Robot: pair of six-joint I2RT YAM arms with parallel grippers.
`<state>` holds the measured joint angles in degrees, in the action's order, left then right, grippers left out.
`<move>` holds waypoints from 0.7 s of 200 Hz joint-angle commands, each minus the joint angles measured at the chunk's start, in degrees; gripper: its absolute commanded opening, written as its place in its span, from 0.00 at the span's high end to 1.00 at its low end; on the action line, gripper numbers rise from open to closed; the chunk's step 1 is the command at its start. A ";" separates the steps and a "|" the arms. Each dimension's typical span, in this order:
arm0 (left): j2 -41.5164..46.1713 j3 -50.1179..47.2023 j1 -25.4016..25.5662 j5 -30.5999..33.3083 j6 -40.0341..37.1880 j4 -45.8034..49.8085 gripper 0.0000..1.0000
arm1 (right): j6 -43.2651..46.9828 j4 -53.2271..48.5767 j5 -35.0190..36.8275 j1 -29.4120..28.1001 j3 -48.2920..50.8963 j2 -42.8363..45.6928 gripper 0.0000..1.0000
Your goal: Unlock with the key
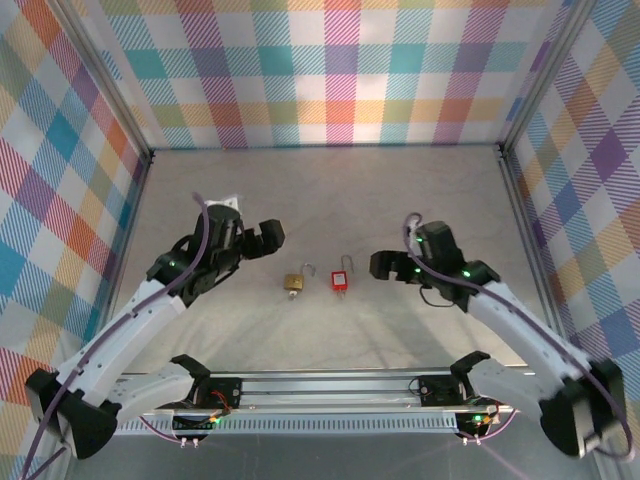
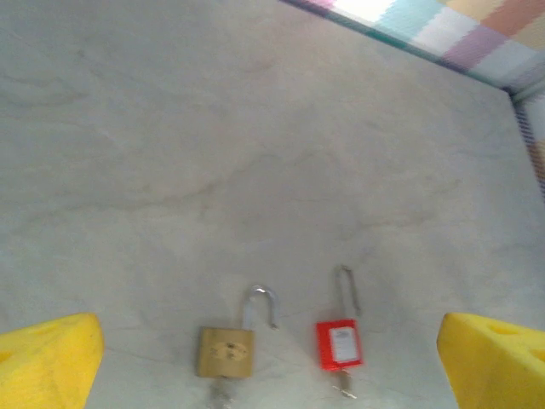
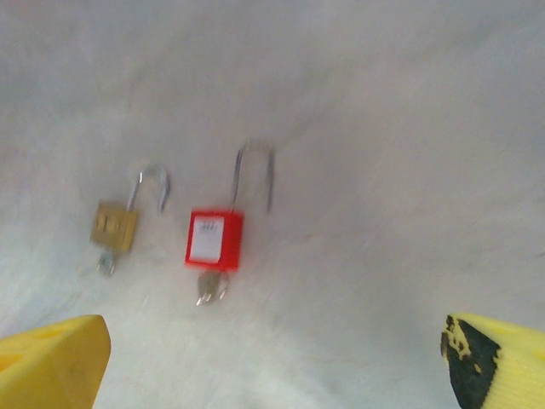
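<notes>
The left gripper [image 1: 264,238] is hanging released at ten o'clock from the small brass padlock [image 1: 293,283] lying on the grey tabletop [image 1: 330,200]. At its three o'clock the red plastic padlock [image 1: 341,280] is lying, then the right gripper [image 1: 383,265], likewise released. The wrist views are showing open shackles [image 3: 252,175] and a silver key [image 3: 209,288] sitting in the red padlock's base, indistinct overhead.

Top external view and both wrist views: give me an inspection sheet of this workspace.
Surface: pale grey marbled tabletop, flat.
Job's things: small brass padlock and red plastic-bodied padlock lie side by side, apart; both shackles open, a key in each.
Clutter: nothing seen.
Grippers: left gripper open, right gripper open, both empty, clear of locks.
Cables: purple cables run along both arms.
Surroundings: colourful plaid walls on three sides.
</notes>
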<state>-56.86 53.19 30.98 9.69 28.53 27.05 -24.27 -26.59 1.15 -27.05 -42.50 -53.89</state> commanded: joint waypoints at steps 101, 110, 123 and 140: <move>-3.52 -39.96 -12.76 18.75 -33.66 -66.79 0.00 | 21.09 57.46 19.12 21.70 29.28 -3.26 0.01; -6.92 -40.96 -14.90 16.74 -33.66 -71.27 0.00 | 21.50 63.22 17.81 21.69 30.32 -6.64 0.01; -13.57 -41.88 -17.20 14.30 -34.73 -78.78 0.00 | 22.91 72.21 15.33 21.66 31.37 -11.16 0.01; -23.78 -43.57 -18.33 11.07 -35.30 -95.46 0.00 | 24.72 84.84 13.65 21.60 32.24 -18.99 0.01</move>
<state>-70.48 12.05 14.63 27.59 -4.08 -42.54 -3.38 31.38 19.16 -5.41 -10.96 -65.69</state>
